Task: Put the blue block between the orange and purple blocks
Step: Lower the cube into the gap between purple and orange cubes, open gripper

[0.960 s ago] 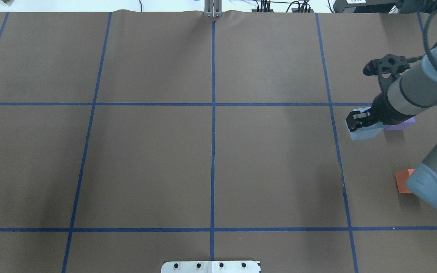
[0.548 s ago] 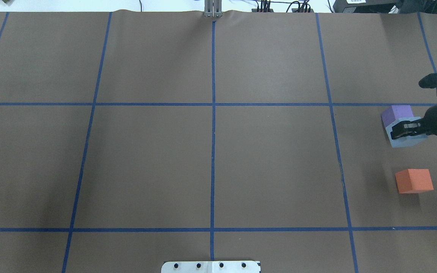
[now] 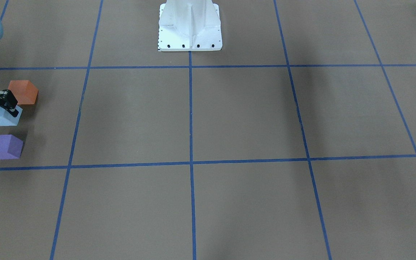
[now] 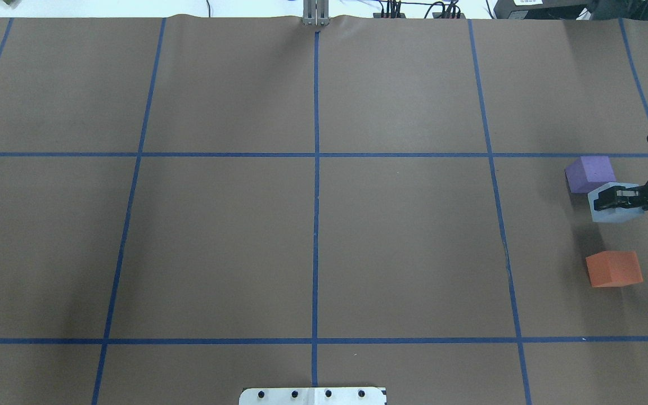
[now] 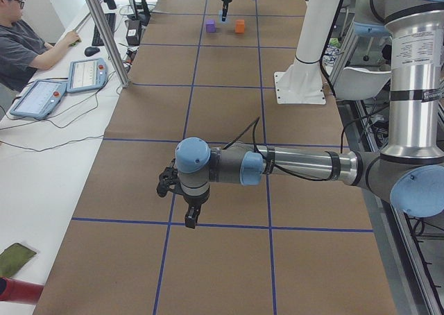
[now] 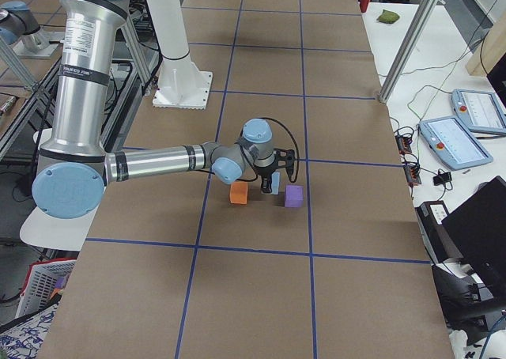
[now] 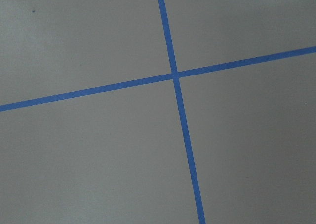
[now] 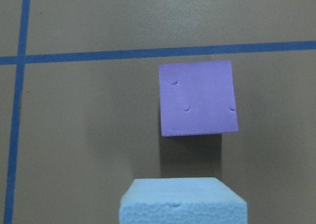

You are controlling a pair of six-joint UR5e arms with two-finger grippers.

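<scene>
My right gripper [image 4: 606, 201] is shut on the light blue block [image 4: 611, 216] and holds it just above the table. The block is between the purple block [image 4: 589, 173] and the orange block [image 4: 613, 268], nearer the purple one. In the front-facing view the blue block [image 3: 0, 116] is in the gripper [image 3: 6, 101], between the orange block [image 3: 23, 92] and the purple block [image 3: 4, 146]. The right wrist view shows the purple block [image 8: 197, 97] beyond the held blue block [image 8: 182, 202]. My left gripper [image 5: 191, 214] points down over bare table far off; I cannot tell its state.
The brown table [image 4: 313, 236] carries a grid of blue tape lines [image 4: 316, 169]. The white robot base [image 3: 190, 25] stands mid-table on the robot's side. The left wrist view shows only a tape crossing [image 7: 175, 76]. An operator [image 5: 28, 44] sits beside the table.
My right gripper has carried the blue block from the left of the purple block rightward and toward the robot, into the gap between purple and orange. The purple and orange blocks are uncovered.
</scene>
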